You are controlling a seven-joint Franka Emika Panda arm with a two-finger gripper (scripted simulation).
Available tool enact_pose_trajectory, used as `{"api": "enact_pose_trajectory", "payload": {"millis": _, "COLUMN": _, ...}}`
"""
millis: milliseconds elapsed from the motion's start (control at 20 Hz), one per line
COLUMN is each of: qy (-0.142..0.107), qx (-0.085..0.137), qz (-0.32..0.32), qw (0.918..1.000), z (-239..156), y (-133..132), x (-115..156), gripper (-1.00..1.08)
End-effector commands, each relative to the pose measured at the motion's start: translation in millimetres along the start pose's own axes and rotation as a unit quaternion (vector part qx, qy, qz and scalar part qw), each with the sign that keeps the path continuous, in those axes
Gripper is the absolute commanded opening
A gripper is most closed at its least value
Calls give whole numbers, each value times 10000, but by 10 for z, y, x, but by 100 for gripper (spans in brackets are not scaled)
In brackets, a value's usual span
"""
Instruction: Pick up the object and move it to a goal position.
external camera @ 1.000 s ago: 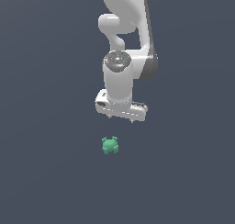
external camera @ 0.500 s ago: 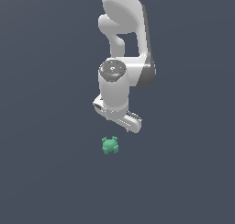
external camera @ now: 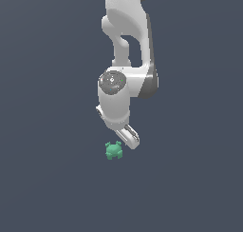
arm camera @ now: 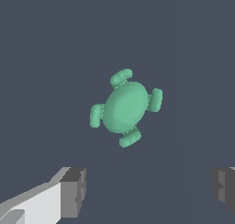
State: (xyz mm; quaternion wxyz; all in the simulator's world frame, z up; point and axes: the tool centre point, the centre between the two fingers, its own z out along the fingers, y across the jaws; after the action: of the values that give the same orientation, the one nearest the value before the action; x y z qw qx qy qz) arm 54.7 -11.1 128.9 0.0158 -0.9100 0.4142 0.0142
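Observation:
The object (external camera: pixel 114 150) is a small green lumpy shape with short rounded knobs, lying on the dark grey floor. In the wrist view the object (arm camera: pixel 125 107) shows as an oval body with several stubby knobs. My gripper (external camera: pixel 129 140) hangs just above it, slightly toward the exterior view's right, not touching it. In the wrist view the gripper (arm camera: pixel 149 191) is open and empty, its grey fingertips (arm camera: pixel 73 192) far apart, with the object beyond them and not between them.
The white arm (external camera: pixel 126 60) comes down from the top of the exterior view. The dark grey floor (external camera: pixel 47 178) surrounds the object. No goal marker shows.
The arm has lowered and the wrist has turned, bringing the gripper down close above the object. The object has not moved.

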Motion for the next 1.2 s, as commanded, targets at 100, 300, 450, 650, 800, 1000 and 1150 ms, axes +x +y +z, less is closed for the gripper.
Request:
{"api": "enact_pose_trajectory", "payload": {"millis": 100, "qy": 34, "qx": -12, "qz": 654, "qw": 9979, "z": 59, "y": -25, "x": 101, "gripper": 100}}
{"api": "enact_pose_trajectory", "payload": {"millis": 300, "qy": 70, "qx": -21, "qz": 1220, "qw": 9925, "z": 111, "y": -47, "x": 188, "gripper": 100}}
{"api": "enact_pose_trajectory", "payload": {"millis": 450, "qy": 100, "qx": -25, "qz": 1636, "qw": 9865, "z": 149, "y": -63, "x": 250, "gripper": 100}}
{"api": "enact_pose_trajectory", "payload": {"millis": 650, "qy": 139, "qx": -28, "qz": 2114, "qw": 9773, "z": 192, "y": -83, "x": 321, "gripper": 100}}
{"api": "enact_pose_trajectory", "payload": {"millis": 800, "qy": 164, "qx": -29, "qz": 2394, "qw": 9708, "z": 218, "y": -95, "x": 362, "gripper": 100}}
{"api": "enact_pose_trajectory", "payload": {"millis": 1000, "qy": 190, "qx": -27, "qz": 2667, "qw": 9636, "z": 243, "y": -107, "x": 401, "gripper": 100}}
{"api": "enact_pose_trajectory", "payload": {"millis": 1150, "qy": 203, "qx": -26, "qz": 2799, "qw": 9598, "z": 256, "y": -113, "x": 420, "gripper": 100}}
